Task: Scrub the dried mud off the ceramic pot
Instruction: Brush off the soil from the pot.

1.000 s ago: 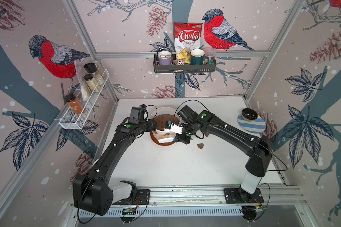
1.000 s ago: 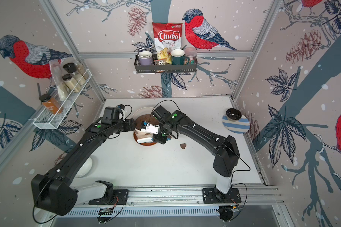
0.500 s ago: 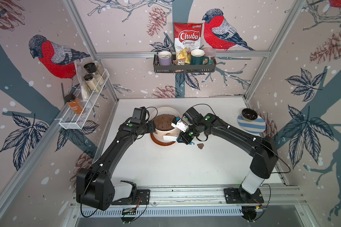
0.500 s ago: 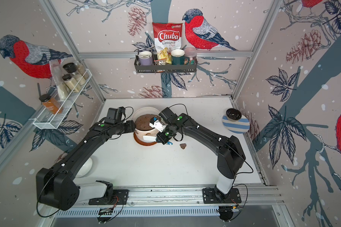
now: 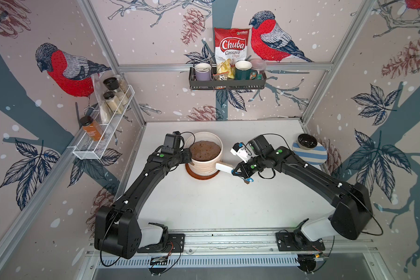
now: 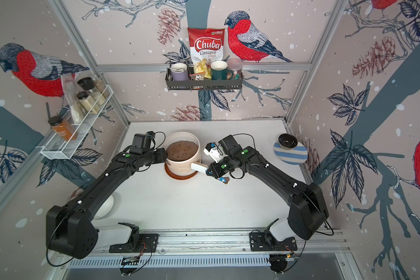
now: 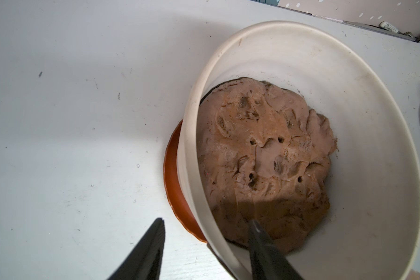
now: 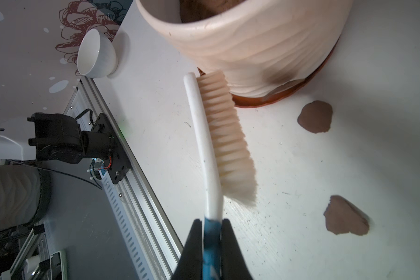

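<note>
**Beside the ceramic pot (image 5: pixel 205 155), a brush (image 8: pixel 218 135) waits**

The right gripper (image 8: pixel 211 221) is clamped on the brush handle, with the bristles turned toward the pot's wall at mid-table. The left gripper (image 7: pixel 205 220) stands parted astride the rim, probably to steady it. Two lumps of dried mud (image 8: pixel 315 116) lie on the table nearby.

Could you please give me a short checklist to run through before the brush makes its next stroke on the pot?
1. Brush grip: right gripper jaws shut on the blue handle of the brush: ok.
2. Bristles turned toward the lower wall of the ceramic pot: ok; whether they touch: cannot tell.
3. Pot steadied: left gripper jaws straddle the rim, one inside, one outside, with a gap at the outer one: not ok.
4. Wall clean: a dark patch near the saucer could be mud or shadow: cannot tell.
5. Stroke path: two lumps of dried mud lie on the table, apart from the brush: ok.
</note>
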Controlling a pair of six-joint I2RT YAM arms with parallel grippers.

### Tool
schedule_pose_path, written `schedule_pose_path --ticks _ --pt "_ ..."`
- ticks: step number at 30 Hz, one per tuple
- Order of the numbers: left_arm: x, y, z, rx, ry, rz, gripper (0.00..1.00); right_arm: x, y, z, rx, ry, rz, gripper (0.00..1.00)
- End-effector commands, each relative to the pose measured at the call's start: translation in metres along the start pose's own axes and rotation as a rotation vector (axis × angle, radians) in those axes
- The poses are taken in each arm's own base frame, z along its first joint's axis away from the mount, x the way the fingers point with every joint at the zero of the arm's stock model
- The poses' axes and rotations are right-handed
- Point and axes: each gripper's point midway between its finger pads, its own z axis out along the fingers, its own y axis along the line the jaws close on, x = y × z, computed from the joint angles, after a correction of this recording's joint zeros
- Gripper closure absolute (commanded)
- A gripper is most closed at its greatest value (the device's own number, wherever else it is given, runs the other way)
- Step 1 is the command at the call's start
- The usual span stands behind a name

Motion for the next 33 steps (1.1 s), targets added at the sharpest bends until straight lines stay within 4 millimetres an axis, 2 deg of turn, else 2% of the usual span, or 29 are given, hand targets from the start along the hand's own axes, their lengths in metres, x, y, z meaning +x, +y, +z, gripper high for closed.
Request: schedule_pose_path --ticks 1,5,8,10,12,13,16,20,23,26,28,31,33 --pt "0.012 0.004 0.002 -0.011 0.042 0.015 0.45 0.017 -0.004 -0.014 0.022 -0.011 -0.016 1.00" --pt "0.012 0.003 0.003 -0.002 0.032 0.017 0.45 0.033 -0.010 -0.030 0.064 -0.019 -0.037 1.00" --pt "0.012 0.002 0.004 0.005 0.028 0.020 0.45 0.029 -0.002 -0.040 0.069 -0.045 -0.123 1.00" --pt "0.013 0.003 0.005 0.007 0.027 0.020 0.45 0.019 0.012 -0.039 0.077 -0.056 -0.243 1.00" --pt "0.015 0.004 0.006 0.005 0.024 0.016 0.45 0.009 0.032 -0.031 0.078 -0.055 -0.367 1.00" --pt "0.015 0.004 0.006 0.003 0.021 0.014 0.45 0.004 0.040 -0.020 0.067 -0.036 -0.401 1.00" --pt "0.013 0.005 0.006 0.004 0.014 0.011 0.44 -0.024 0.073 0.002 0.029 -0.054 -0.452 1.00" --pt "0.008 0.005 0.003 0.029 -0.002 -0.008 0.40 -0.065 0.107 0.027 0.064 -0.162 -0.385 1.00" --pt "0.002 0.011 0.000 0.023 -0.024 -0.042 0.31 -0.083 0.132 0.050 0.027 -0.191 -0.286 1.00" --pt "-0.003 0.017 -0.002 0.008 -0.052 -0.068 0.27 -0.090 0.133 0.072 0.057 -0.192 -0.203 1.00" --pt "-0.006 0.024 -0.003 -0.008 -0.070 -0.108 0.27 -0.096 0.120 0.080 0.120 -0.207 -0.105 1.00" --pt "-0.013 0.031 -0.003 -0.007 -0.102 -0.189 0.26 -0.100 0.110 0.089 0.167 -0.203 -0.030 1.00" --pt "-0.018 0.030 -0.002 0.024 -0.115 -0.218 0.26 -0.103 0.107 0.093 0.189 -0.204 -0.007 1.00"
